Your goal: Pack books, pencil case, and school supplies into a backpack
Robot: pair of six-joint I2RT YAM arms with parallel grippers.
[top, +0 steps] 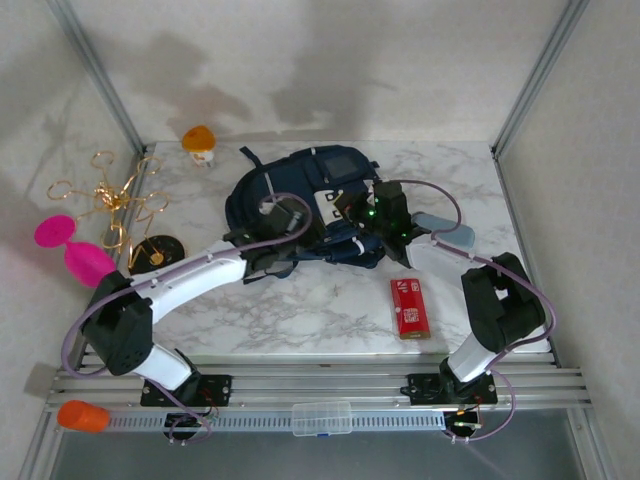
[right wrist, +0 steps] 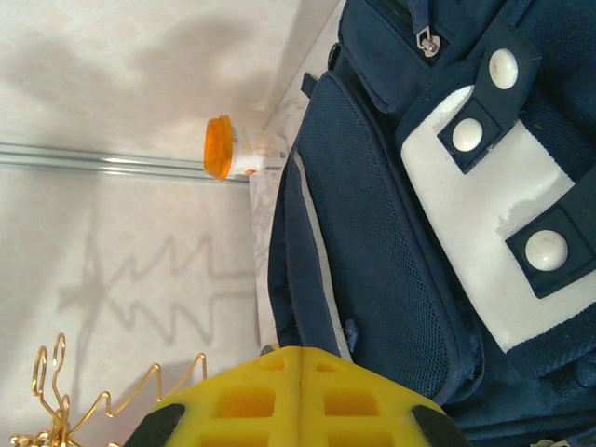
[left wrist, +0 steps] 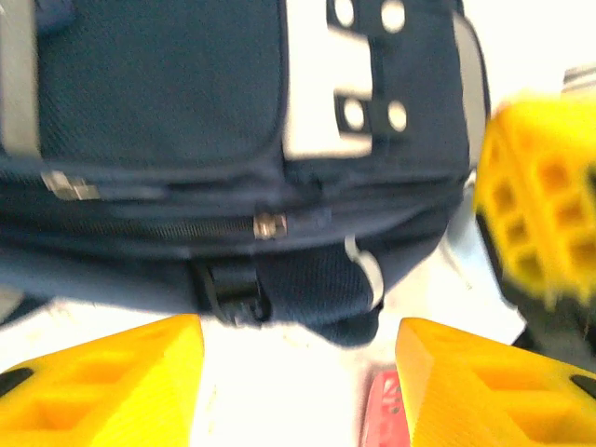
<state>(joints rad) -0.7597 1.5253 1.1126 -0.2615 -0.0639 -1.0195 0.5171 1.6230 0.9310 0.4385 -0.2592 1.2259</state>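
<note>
Left gripper: 2 fingers spread wide, holding nothing. Right gripper: fingers pressed together, nothing seen between them.

Backpack: lies on the table directly ahead of the left gripper, just beyond its fingertips. The right gripper sits at the bag's right end. The main zip appears closed. The zip pull lies ahead of the left gripper, slightly left of the middle of its gap, and the zip line runs crosswise to the fingers.

Judgement: the left arm is nearer the pull and needs only a straight advance to reach it.

Pencil case: just to the right of the right gripper, long axis roughly along that arm.

Red box: behind the right gripper, toward its base, apart from the bag.
</note>
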